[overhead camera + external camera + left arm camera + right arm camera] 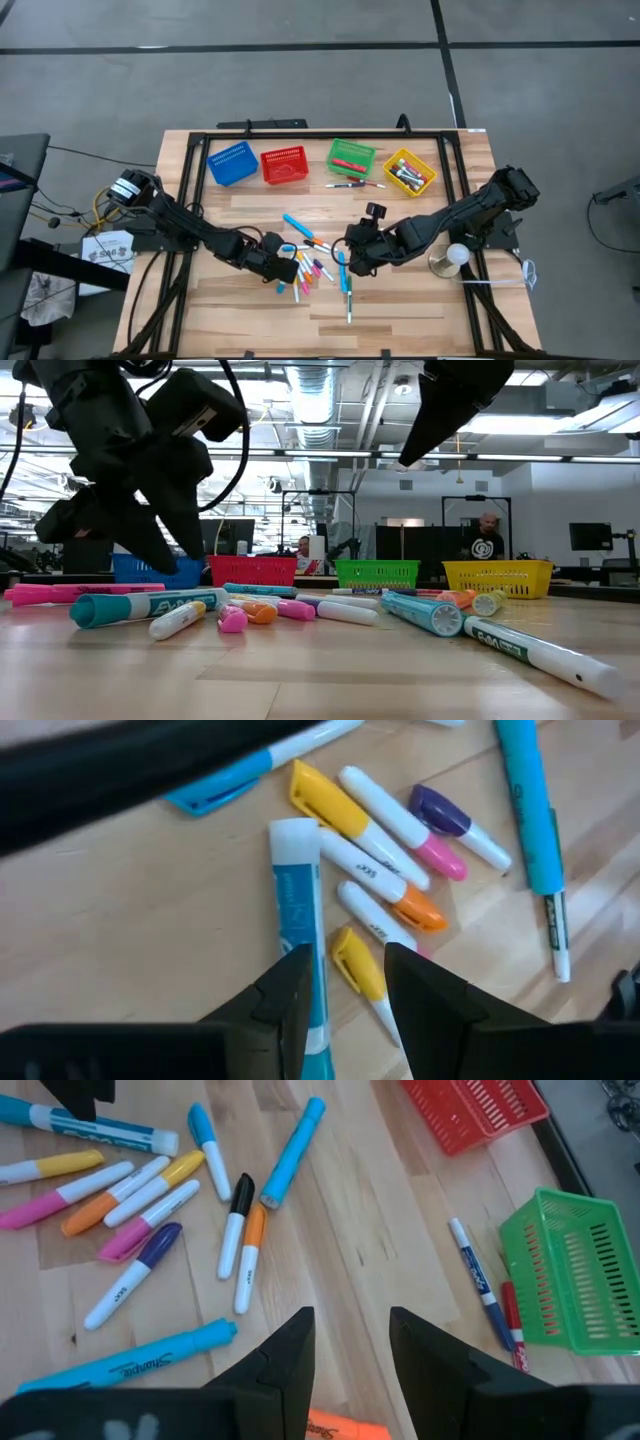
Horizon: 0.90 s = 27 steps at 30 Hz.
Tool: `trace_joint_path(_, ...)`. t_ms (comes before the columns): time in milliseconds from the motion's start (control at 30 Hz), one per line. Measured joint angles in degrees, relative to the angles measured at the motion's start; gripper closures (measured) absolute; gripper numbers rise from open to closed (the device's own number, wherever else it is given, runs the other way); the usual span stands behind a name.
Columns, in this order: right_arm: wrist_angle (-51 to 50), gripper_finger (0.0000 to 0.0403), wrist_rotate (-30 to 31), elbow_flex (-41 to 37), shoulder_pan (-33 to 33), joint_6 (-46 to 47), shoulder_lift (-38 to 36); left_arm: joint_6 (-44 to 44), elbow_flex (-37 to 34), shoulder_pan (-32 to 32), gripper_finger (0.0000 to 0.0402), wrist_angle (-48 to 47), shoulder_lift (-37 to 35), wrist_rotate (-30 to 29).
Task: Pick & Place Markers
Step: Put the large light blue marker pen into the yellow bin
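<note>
The red basket point(284, 165) is taken as the landmark. To its left a blue basket point(231, 163) is set, and to its right a green basket point(351, 157) and a yellow basket point(409, 172): four baskets in one row, probably so that the markers point(312, 263) can be sorted by colour. The markers are scattered on the table point(400, 310) in front of the red basket, well apart from it; the heap is too tangled to be counted surely, but well over a dozen are seen. Two more are seen just in front of the green basket, and some are already lodged in the green and yellow baskets.

In front and to the left of the red basket, the left gripper point(345, 982) is poised low over the heap, its fingers apart and empty, a yellow-capped marker point(358, 963) lying between them. In front and to the right, the right gripper point(350, 1342) is held above the markers, likewise parted and holding nothing.
</note>
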Motion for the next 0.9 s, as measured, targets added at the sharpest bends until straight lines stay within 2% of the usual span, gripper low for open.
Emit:
trace_joint_path(733, 0.8, 0.028, 0.0, 0.0, 0.0, 0.0, 0.0, 0.3, 0.1, 0.0, 0.0275, 1.3, 5.3, 3.8)
trace_joint_path(900, 0.9, 0.028, 0.0, 0.0, 0.0, 0.0, 0.0, -0.1, 0.5, 0.1, 0.0275, 2.6, 8.2, 6.9)
